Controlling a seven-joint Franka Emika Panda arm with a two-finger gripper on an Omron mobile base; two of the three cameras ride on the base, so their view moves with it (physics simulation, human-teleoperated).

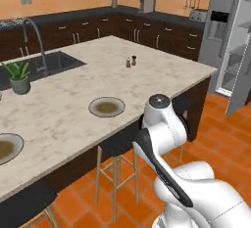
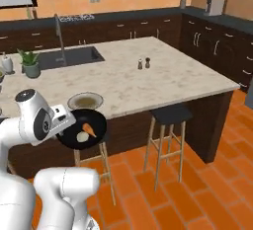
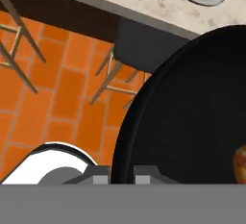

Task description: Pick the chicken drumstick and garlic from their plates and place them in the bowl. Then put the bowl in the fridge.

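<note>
A: Bowl [image 2: 82,130] up off the desk [image 2: 163,76], out past its front edge, above the orange tile floor and the stools. Black, glossy, tipped a bit toward the right base camera.

B: Held how?

A: Hand [image 3: 120,174] clenched on the bowl's rim, one fingertip either side of the edge in the hand view. Same grip seen from the right base view, at the bowl's left side.

B: And the food?

A: Both inside. Drumstick [image 2: 88,128] orange-brown, lying near the middle; garlic [image 2: 82,136] just beside it, a touch lower in the picture. Touching or not, can't tell. Sliver of the drumstick also at the right edge of the hand view.

B: Plates?

A: Two on the desk, both bare in the middle. One [image 1: 107,106] close to the front edge, the other [image 1: 8,147] further left, cut by the frame. Well apart from each other.

B: Fridge?

A: Far right in the left base view [image 1: 219,31], grey, black panel on one door, other door swung wide, shelves showing. Well apart from the bowl.
</note>
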